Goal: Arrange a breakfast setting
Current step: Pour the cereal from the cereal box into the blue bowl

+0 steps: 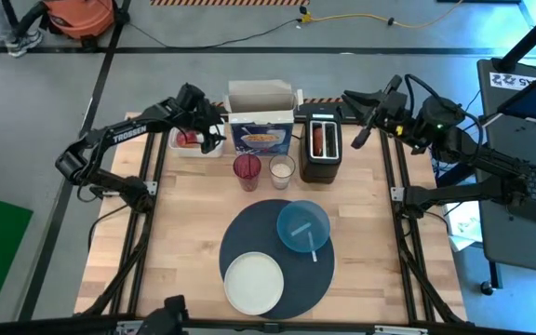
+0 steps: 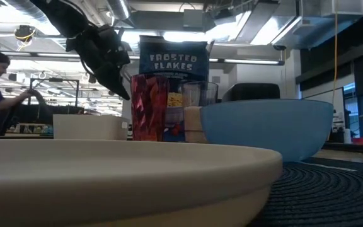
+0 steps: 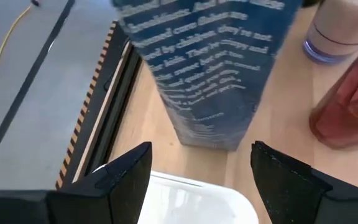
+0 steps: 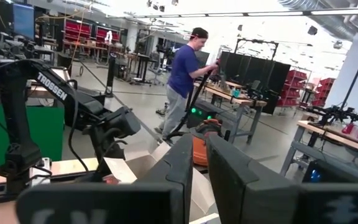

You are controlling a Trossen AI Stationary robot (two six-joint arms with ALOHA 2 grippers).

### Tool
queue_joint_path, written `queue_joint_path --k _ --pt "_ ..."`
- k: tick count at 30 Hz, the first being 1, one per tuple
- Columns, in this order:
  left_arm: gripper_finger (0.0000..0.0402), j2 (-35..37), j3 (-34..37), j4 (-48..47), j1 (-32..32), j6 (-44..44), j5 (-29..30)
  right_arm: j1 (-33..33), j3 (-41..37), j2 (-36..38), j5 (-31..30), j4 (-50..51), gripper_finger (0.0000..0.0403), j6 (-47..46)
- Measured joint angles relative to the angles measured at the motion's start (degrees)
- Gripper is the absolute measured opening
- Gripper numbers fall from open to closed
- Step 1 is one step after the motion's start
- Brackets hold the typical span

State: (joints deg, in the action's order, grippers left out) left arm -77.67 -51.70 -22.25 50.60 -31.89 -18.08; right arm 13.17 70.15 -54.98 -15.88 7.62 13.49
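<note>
The dark blue-grey placemat [image 1: 270, 249] lies at the table's near middle. On it stand the light-blue bowl [image 1: 302, 226], with the white spoon [image 1: 311, 245] in it, and the white plate [image 1: 254, 282]. The red apple [image 1: 186, 139] lies in a white container [image 1: 180, 147] at the far left. A toasted round [image 1: 318, 140] sticks up from the black toaster [image 1: 321, 160]. The cereal box [image 1: 261, 130] stands between them. My left gripper [image 3: 201, 152] is open and empty above the container's right end, beside the box. My right gripper [image 1: 365, 119] is shut and empty, raised at the far right.
A red tumbler [image 1: 247, 171] and a clear glass [image 1: 282, 170] stand in front of the cereal box, between it and the placemat. In the low view the plate [image 2: 125, 176] fills the foreground. A person [image 4: 182, 78] works in the room beyond the table.
</note>
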Motion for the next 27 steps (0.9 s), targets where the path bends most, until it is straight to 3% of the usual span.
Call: queue_joint_path --k 9,20,27 --pt "0.0267 -2.7 0.0 0.18 -0.13 4.38 -0.82 0.0 0.0 0.0 0.02 -0.22 0.0051 -0.82" --pt "0.0351 -5.68 0.0 5.4 -3.05 2.26 2.91 -0.01 0.0 0.01 1.46 -0.28 0.0051 -3.3" --pt "0.0371 -7.15 0.0 5.41 -3.09 1.6 2.66 -0.02 0.0 0.02 1.46 -0.26 0.0051 -4.43"
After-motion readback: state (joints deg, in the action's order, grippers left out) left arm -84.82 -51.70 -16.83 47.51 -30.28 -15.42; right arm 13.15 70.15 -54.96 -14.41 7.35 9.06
